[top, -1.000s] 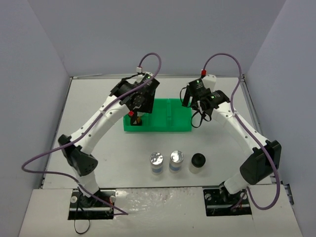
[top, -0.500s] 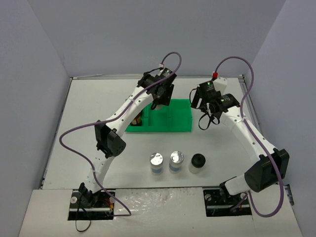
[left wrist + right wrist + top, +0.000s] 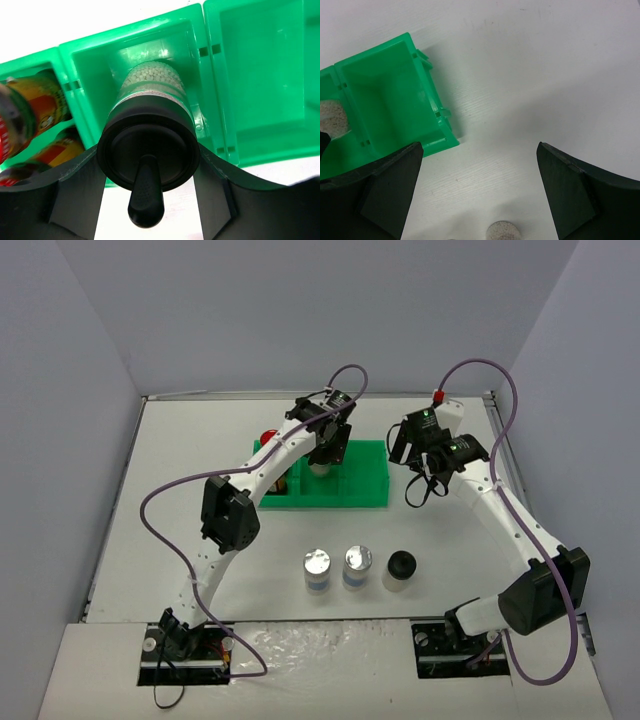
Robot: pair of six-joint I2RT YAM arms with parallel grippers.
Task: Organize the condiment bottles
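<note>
My left gripper (image 3: 325, 448) is shut on a black-capped pale bottle (image 3: 148, 150), which it is lowering, tilted, into the middle compartment of the green tray (image 3: 365, 490); its fingers (image 3: 75, 195) press on both sides of the cap. Two red-capped brown bottles (image 3: 268, 437) (image 3: 30, 112) are in the tray's left compartment. Two silver-capped bottles (image 3: 317, 563) (image 3: 358, 559) and a second black-capped bottle (image 3: 401, 566) stand in a row on the table in front of the tray. My right gripper (image 3: 420, 458) (image 3: 485, 200) is open and empty over the table, just right of the tray.
The tray's right compartment (image 3: 385, 105) has nothing in it. The pale round base of a bottle shows at the bottom edge of the right wrist view. Walls enclose the table on three sides.
My left gripper has moved right from the tray's left compartment to the middle one, carrying the black-capped bottle down into it. My right gripper has shifted slightly right.
</note>
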